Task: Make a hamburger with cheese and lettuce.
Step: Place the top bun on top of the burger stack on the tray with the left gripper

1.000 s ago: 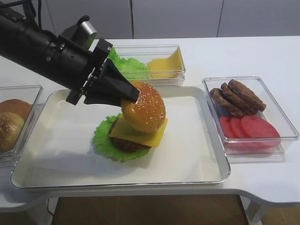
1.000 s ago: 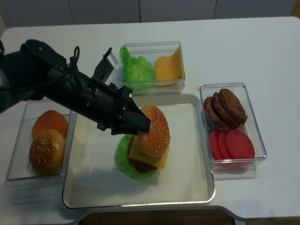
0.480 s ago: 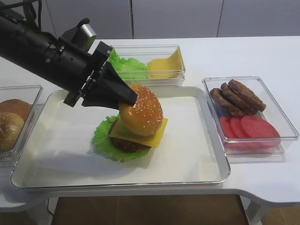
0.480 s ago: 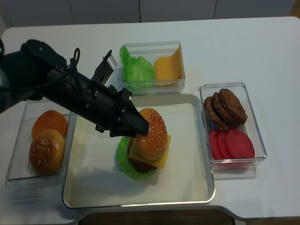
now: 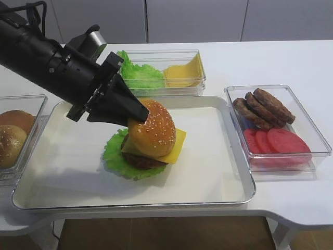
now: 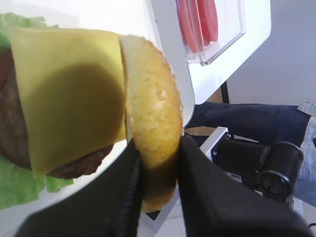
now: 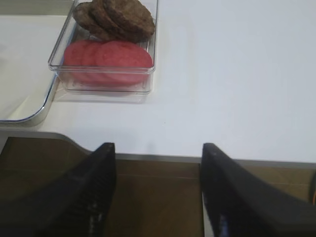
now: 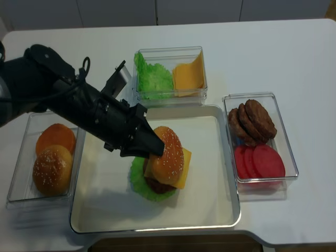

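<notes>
While the sesame bun top point(image 5: 152, 130) is pinched between the fingers point(image 6: 121, 192) of the left gripper point(image 5: 136, 110), it sits tilted over the cheese point(image 5: 176, 143), so the step in hand, as I judge it, is to lay it flat as the last layer of the hamburger point(image 8: 161, 168). To do this well, the bun should be brought level and centred above the patty point(image 6: 12, 133) before the fingers let go, because a release at this angle could let it slide off the smooth cheese toward the right side of the tray point(image 5: 218, 192). The stack stands near the middle of the tray on the desk point(image 5: 291, 57), with the lettuce point(image 5: 115, 156) at the bottom, then the patty, then the cheese, whose corner sticks out to the right. The left arm reaches in from the upper left and slopes downward, and its fingers grip the bun at its left edge. The right gripper point(image 7: 158, 192) hangs apart from the work, beyond the desk edge near the box of patties and red slices point(image 7: 108, 47), with its fingers spread and holding nothing.
</notes>
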Controlling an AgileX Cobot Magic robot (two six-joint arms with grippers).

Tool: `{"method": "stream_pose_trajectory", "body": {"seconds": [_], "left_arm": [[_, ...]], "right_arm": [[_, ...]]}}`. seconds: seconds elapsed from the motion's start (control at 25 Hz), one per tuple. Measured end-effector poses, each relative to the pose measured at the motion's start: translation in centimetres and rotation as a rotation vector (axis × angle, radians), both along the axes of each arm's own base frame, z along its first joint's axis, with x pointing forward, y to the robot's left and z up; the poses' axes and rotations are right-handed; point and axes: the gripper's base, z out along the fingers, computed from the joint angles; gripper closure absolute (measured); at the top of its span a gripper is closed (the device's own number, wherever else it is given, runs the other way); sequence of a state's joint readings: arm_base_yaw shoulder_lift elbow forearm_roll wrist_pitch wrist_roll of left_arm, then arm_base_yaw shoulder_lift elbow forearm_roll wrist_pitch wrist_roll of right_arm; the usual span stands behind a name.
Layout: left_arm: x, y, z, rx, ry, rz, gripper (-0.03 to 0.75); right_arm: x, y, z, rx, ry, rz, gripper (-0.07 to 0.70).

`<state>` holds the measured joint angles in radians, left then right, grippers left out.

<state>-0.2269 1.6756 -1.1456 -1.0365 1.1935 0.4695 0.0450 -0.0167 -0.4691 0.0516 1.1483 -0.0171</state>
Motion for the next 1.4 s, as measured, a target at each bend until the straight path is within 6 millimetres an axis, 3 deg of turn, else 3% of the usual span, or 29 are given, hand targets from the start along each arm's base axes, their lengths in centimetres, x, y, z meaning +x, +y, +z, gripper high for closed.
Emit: {"method": "stream_pose_trajectory", "body": {"seconds": [0.96,1.4], "left_arm": [[0.11,-0.25,0.35,-0.047,0.000,0.015,0.562],[0.48,-0.33,-0.54,-0.040,0.023,0.014,0.562]], "right_arm": [[0.00,0.00,0.00,0.000,0.000,0.000,0.200],[0.00,0.00,0.00,0.000,0.000,0.000,0.200]]}}
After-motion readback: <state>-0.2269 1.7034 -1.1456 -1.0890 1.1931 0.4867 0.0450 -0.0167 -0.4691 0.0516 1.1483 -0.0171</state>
